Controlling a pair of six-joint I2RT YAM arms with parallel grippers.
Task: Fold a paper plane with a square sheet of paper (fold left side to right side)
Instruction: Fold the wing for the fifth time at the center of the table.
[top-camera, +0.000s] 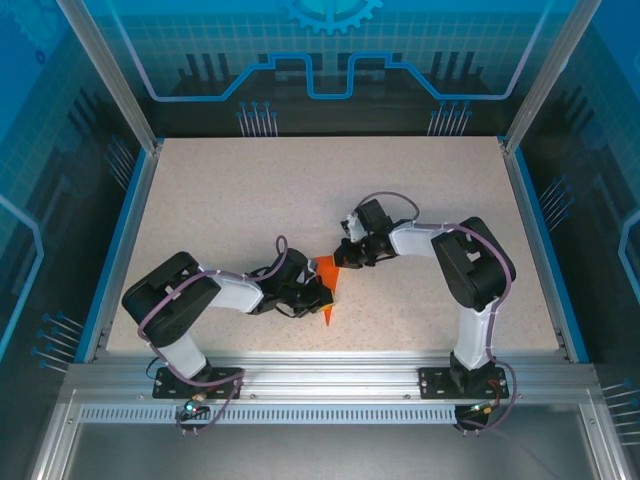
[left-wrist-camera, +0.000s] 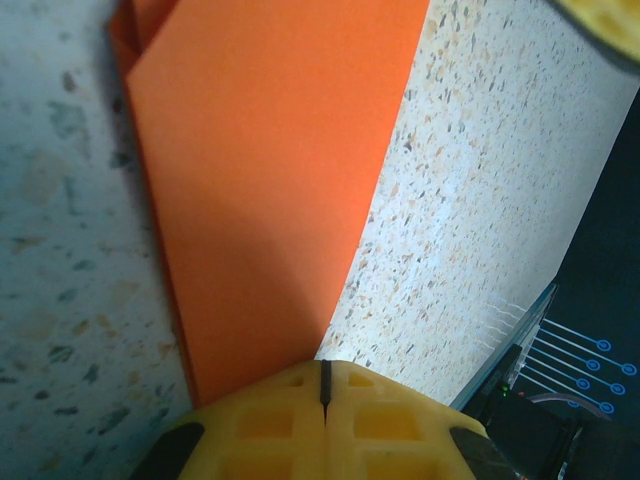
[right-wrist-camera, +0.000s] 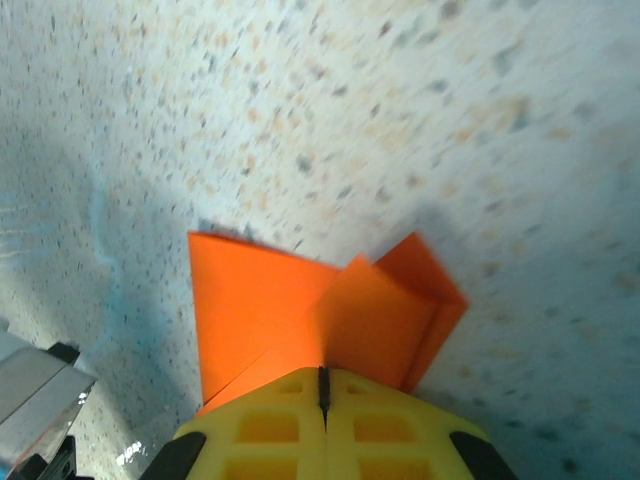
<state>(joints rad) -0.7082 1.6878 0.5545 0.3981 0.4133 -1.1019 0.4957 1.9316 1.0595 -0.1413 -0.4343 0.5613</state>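
My left claw (top-camera: 312, 292) is pressed together, its two yellow fingers (left-wrist-camera: 270, 425) meeting along a thin dark seam with no gap. From the left wrist, the orange paper (left-wrist-camera: 270, 180) lies flat on the speckled worktop (left-wrist-camera: 480, 200) and runs away from my fingertips as a long shape that narrows to the end tucked under them. A second layer peeks out along its left edge and at the far corner. The tips seem to rest on top of that narrow end rather than pinch it, though the contact itself is hidden beneath the pads.

My right claw (top-camera: 343, 258) is likewise closed tight, yellow fingers (right-wrist-camera: 390, 430) together. Just ahead of them the orange paper (right-wrist-camera: 260, 300) shows its wider end: a flat panel on the left, and on the right a folded flap with a crisp corner lifted slightly off the worktop (right-wrist-camera: 350, 100), throwing a soft shadow.

From above, the orange paper (top-camera: 326, 270) lies near the middle of the worktop (top-camera: 220, 200), a little towards the near edge. It sits between my two claws, with its point aimed at the arm bases. My left claw covers its left flank and my right claw meets its far end.
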